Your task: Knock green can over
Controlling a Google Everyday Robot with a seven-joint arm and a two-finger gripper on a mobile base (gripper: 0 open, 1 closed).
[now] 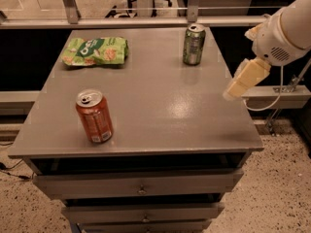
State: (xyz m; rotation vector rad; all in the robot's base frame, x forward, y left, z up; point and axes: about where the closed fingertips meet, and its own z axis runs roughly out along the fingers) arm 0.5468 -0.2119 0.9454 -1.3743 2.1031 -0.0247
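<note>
The green can [194, 44] stands upright at the far right of the grey table top [160, 106], its silver pull-tab top showing. My gripper [241, 80], cream-coloured on a white arm, hangs over the table's right edge. It is to the right of the can and nearer the camera, well apart from it and touching nothing.
An orange can [94, 116] stands upright at the front left. A flat light-green snack bag [95, 51] lies at the far left. A metal rail [146, 21] runs behind the table. Drawers [141, 188] sit under the top. A white cable [272, 101] hangs at the right.
</note>
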